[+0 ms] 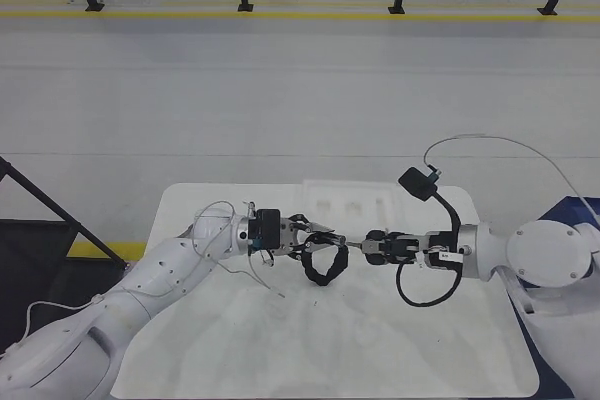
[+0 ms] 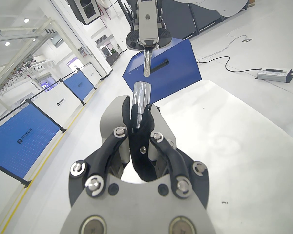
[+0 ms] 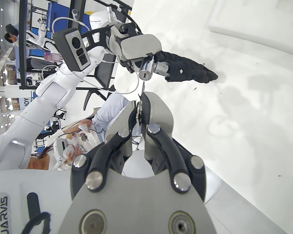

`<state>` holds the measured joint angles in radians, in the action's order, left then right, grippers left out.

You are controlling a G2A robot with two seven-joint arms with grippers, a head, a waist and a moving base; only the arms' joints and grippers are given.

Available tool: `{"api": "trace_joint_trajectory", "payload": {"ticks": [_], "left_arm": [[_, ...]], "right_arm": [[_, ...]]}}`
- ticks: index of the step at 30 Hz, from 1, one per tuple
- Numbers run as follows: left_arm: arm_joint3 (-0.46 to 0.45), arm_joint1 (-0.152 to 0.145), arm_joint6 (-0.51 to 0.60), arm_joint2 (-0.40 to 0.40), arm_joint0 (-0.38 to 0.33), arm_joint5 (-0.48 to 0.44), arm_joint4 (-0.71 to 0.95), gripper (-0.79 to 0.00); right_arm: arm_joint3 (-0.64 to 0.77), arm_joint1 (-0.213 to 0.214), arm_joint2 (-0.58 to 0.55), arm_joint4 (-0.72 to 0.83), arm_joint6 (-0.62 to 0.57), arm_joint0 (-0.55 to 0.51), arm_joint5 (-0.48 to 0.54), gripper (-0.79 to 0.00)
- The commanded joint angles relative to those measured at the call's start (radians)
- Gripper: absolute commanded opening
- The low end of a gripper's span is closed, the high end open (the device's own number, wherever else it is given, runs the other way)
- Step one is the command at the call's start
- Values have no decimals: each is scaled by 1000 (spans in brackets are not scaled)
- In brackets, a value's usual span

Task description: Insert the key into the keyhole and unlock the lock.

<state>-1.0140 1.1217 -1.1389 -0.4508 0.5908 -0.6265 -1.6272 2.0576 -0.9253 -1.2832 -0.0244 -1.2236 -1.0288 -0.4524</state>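
My left gripper (image 2: 138, 113) is shut on the lock: a black sleeved cable (image 2: 141, 152) with a chrome cylinder (image 2: 140, 96) sticking out past the fingertips. In the top view the left gripper (image 1: 310, 240) holds the lock above the table's middle, and its black loop (image 1: 325, 265) hangs below. My right gripper (image 3: 141, 105) is shut on the key (image 3: 143, 90). The key's blade (image 2: 147, 63) points at the cylinder's keyhole face (image 3: 145, 75), with a small gap between tip and keyhole. The right gripper (image 1: 368, 246) faces the left one.
A white foam tray (image 1: 350, 200) with recesses lies at the back of the white table (image 1: 430, 340). A blue box (image 2: 175, 74) stands beyond the table's edge. A black frame (image 1: 20, 190) stands off to the table's left.
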Motion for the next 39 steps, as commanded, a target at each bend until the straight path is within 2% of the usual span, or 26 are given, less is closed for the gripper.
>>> {"api": "trace_joint_trajectory", "payload": {"ticks": [1, 21, 39], "left_arm": [[12, 7, -5, 0, -1, -2, 0, -785], [64, 42, -30, -16, 2, -24, -32, -785], [66, 49, -33, -29, 6, -21, -46, -785]], "right_arm": [[-1, 0, 10, -4, 9, 4, -7, -785], [-39, 5, 37, 30, 47, 21, -16, -785], [-63, 10, 59, 66, 47, 37, -23, -785]]}}
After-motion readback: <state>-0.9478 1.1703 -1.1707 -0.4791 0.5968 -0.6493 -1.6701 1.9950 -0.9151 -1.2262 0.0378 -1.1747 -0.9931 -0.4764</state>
